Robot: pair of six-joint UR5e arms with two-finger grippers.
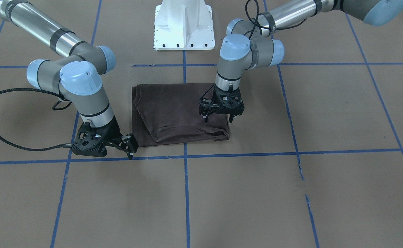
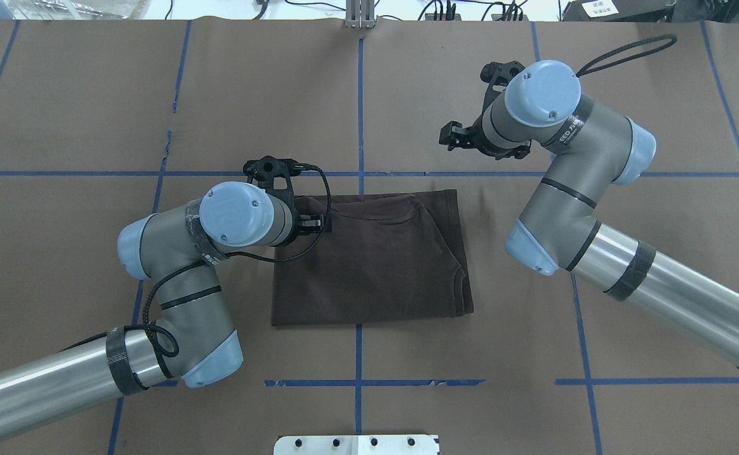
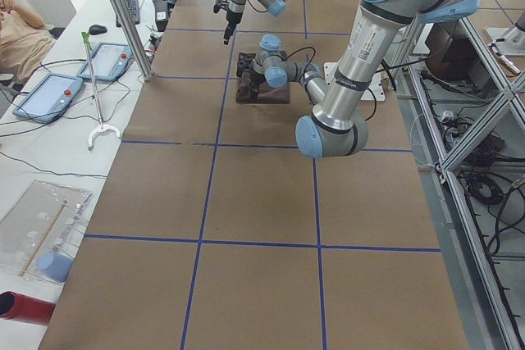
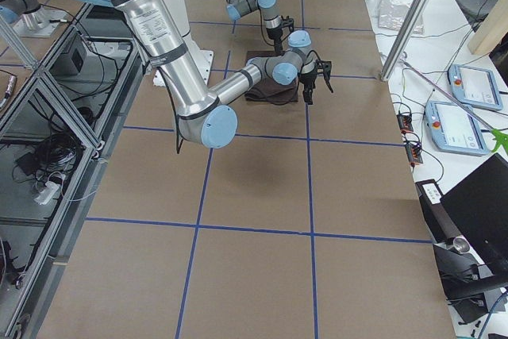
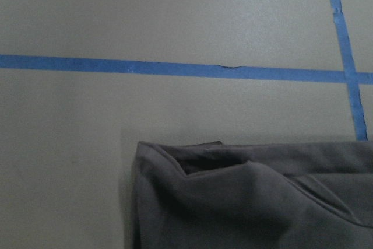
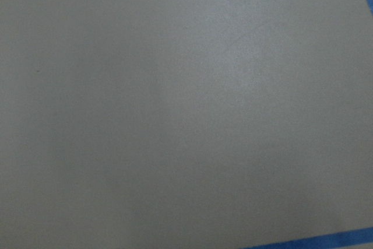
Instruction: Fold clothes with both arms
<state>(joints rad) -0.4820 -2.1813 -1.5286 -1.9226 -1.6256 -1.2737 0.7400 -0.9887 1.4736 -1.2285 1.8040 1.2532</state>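
**Left gripper** (image 1: 218, 119): black, two-finger, pointing down. The jaws stand apart and hold nothing. It sits over the far left corner of the T-shirt, one fingertip above the cloth and the other above its left edge. Whether it touches the cloth cannot be told. Its wrist camera shows that rumpled corner and a line of tape beyond it.

**Right gripper** (image 1: 130, 150): black, two-finger, tilted low toward the table. The jaws look wide open and empty. It is clear of the garment, just off its far right corner and over bare paper. Its wrist camera shows only paper and a strip of tape.

**T-shirt** (image 1: 173, 110): one, dark brown, folded to a rough rectangle. It lies flat at mid-table between the two grippers and in front of the pedestal.
- Collar (image 2: 401, 212): curved, along the far edge.
- Layered folds run down the right side.

**Arms**: two, silver-grey with light blue joint caps, the left arm (image 2: 173, 272) and the right arm (image 2: 571, 183). Both are bent at the elbow, and black cable loops at each wrist.

**Table** (image 1: 291, 206): covered in brown paper and marked in squares with blue tape (image 1: 186, 193).

**Pedestal** (image 1: 184, 27): white metal, at the near edge between the arms.
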